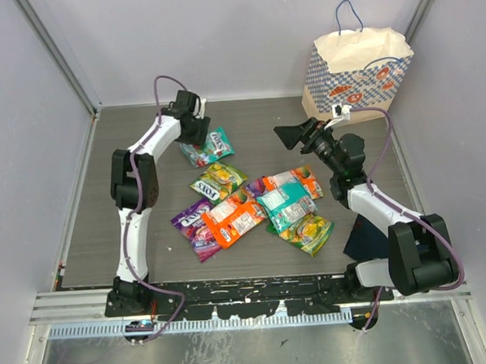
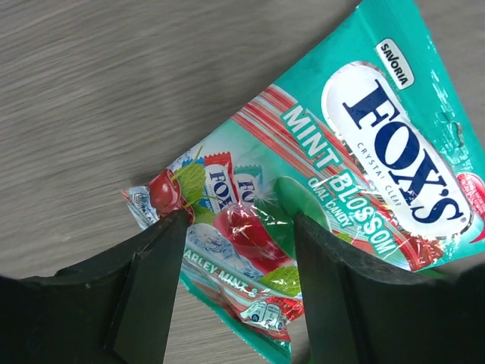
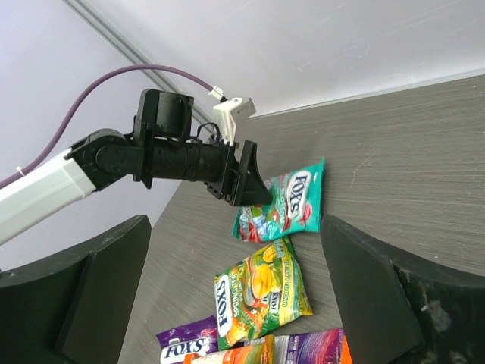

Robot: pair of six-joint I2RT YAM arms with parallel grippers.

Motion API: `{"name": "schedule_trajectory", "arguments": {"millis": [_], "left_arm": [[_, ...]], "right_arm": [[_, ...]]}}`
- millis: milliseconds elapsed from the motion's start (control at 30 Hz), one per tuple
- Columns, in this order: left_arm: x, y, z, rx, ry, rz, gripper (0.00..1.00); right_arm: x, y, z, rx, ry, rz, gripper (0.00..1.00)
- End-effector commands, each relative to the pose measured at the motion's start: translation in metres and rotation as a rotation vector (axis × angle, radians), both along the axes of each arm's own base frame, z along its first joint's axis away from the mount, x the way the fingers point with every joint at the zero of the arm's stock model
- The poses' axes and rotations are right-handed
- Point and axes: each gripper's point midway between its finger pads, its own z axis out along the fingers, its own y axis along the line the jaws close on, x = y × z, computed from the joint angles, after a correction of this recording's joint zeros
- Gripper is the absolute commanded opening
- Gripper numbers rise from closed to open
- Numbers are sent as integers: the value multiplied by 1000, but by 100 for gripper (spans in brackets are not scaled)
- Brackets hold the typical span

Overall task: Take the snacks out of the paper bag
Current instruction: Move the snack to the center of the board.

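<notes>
Flat on the counter [image 2: 114, 91], a teal Fox's mint packet [image 2: 364, 144] points toward 1 o'clock from the left claw [image 2: 239, 227], whose jaws stand apart astride its near end, not yet gripping; the right claw [image 1: 292, 135], wide open, hovers farther off.

The teal packet [image 2: 356, 174] carries the most print. A small "SAVORIA" oval sits toward 1 o'clock. Below it is "FOX'S" in big blue letters on a white patch, with "CRYSTAL CLEAR" under it. "MINT BLOSSOM" follows in white, then a smaller line ending in "CANDY" (all running slantwise). Near 6 o'clock a cut-off line reads "ARLEY MIN". From the right wrist, "FOX'S" also shows on the green-yellow packet [image 3: 261, 292] and the purple packet [image 3: 189, 349]; their finer print cannot be read.
</notes>
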Motion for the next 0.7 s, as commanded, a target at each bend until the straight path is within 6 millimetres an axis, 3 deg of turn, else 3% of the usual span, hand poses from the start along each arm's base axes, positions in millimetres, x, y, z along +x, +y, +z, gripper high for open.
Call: {"name": "schedule_trajectory", "arguments": {"millis": [0, 200, 267, 333, 467, 567, 633, 667], "left_arm": [[23, 55, 16, 71, -89, 300, 61], [14, 122, 28, 193, -155, 585, 66], [9, 131, 36, 200, -188, 617, 72], [10, 125, 49, 161, -240, 567, 80], [14, 93, 73, 57, -298, 308, 94], [16, 77, 84, 25, -307, 177, 94], [15, 69, 81, 4, -295, 124, 89], [13, 68, 76, -2, -280, 115, 82]], "right_arm": [[-2, 3, 24, 36, -76, 29, 100], [-4, 5, 26, 37, -75, 46, 100], [-3, 7, 25, 39, -71, 52, 100], [-3, 8, 26, 43, -71, 60, 100], [-2, 10, 27, 53, -70, 77, 100], [0, 12, 26, 59, -63, 85, 100], [0, 13, 26, 68, -63, 93, 99], [0, 14, 26, 71, -61, 99, 99]]}}
